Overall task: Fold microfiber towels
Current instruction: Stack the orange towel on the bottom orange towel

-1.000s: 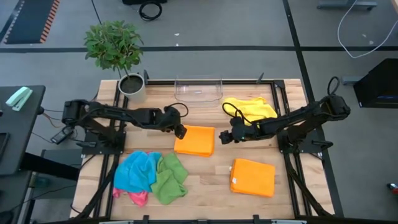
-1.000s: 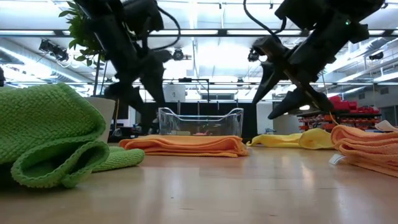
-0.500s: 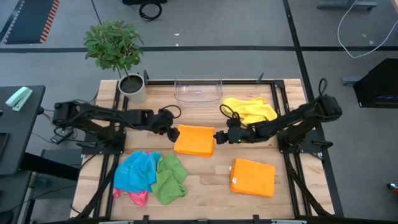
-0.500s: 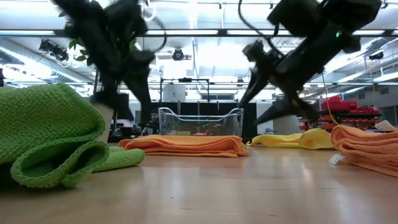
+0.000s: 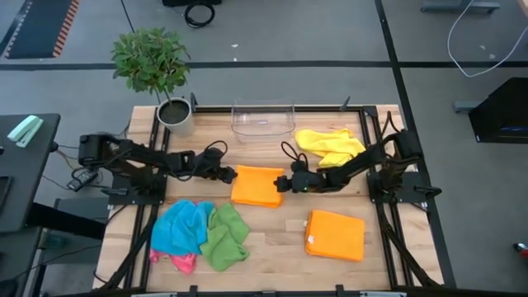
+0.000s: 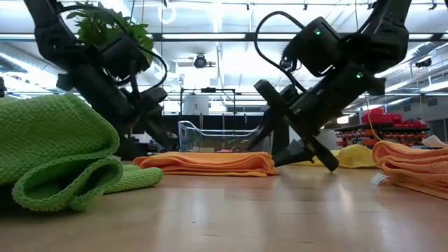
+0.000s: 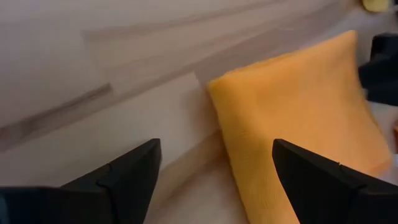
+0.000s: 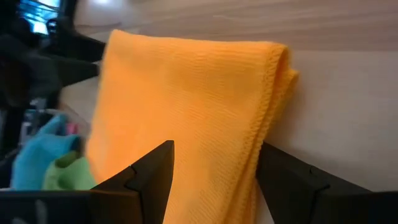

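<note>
Orange towel [image 5: 257, 186], already folded into a flat rectangle, is lying near the middle of the desk [image 5: 272, 239], a little toward the far edge, and I am bringing both arms in low at it from opposite sides. I judge the step in hand to be gripping its two short edges for another fold or a lift, so I am slanting both approaches down toward the desk, letting the lower finger slide under the layered edge and not push it, and catching every layer so the fold does not spring apart. My left end effector [image 5: 225, 174] is spread wide, one finger to each side of the near corner in its wrist view, close to the cloth but apart from it and holding nothing. My right end effector [image 5: 283, 183] is also spread, straddling the doubled edge of the towel in its wrist view; I cannot tell whether a finger is touching the fabric, and it is not grasping yet. A second folded orange towel [image 5: 336, 235] is resting toward the near right corner, a yellow towel [image 5: 330, 145] is lying crumpled by the far right corner, and the blue towel [image 5: 181, 228], green towel [image 5: 225, 238] and pink towel [image 5: 183, 262] are heaped at the near left.
</note>
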`<move>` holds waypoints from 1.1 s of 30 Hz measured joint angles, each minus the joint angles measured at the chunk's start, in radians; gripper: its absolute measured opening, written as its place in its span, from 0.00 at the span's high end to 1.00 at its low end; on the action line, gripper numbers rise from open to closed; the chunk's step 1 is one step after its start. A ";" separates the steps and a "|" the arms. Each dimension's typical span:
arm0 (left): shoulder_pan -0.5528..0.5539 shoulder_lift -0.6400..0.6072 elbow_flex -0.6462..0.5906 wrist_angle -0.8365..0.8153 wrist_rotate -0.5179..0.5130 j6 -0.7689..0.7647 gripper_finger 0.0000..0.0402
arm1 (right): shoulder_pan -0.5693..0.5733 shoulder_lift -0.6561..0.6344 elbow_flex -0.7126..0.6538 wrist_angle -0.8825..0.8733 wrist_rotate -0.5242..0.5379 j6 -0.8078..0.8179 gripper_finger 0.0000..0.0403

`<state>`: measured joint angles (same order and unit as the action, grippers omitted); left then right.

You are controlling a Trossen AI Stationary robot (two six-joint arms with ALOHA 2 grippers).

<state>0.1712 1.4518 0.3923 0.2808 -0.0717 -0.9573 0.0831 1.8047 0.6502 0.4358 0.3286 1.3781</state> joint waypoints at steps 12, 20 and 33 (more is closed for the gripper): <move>-0.015 0.158 0.006 0.186 0.027 0.007 0.22 | -0.038 0.062 0.119 -0.082 -0.040 -0.046 0.47; -0.058 0.161 0.006 0.166 0.020 0.003 0.34 | -0.015 0.145 0.220 -0.145 -0.010 -0.089 0.71; -0.091 0.096 0.028 0.267 0.113 -0.068 0.96 | 0.013 -0.028 0.273 -0.400 0.010 -0.171 0.97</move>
<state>0.0806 1.5475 0.4201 0.5483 0.0412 -1.0256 0.0962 1.7772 0.9230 0.0359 0.3389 1.2072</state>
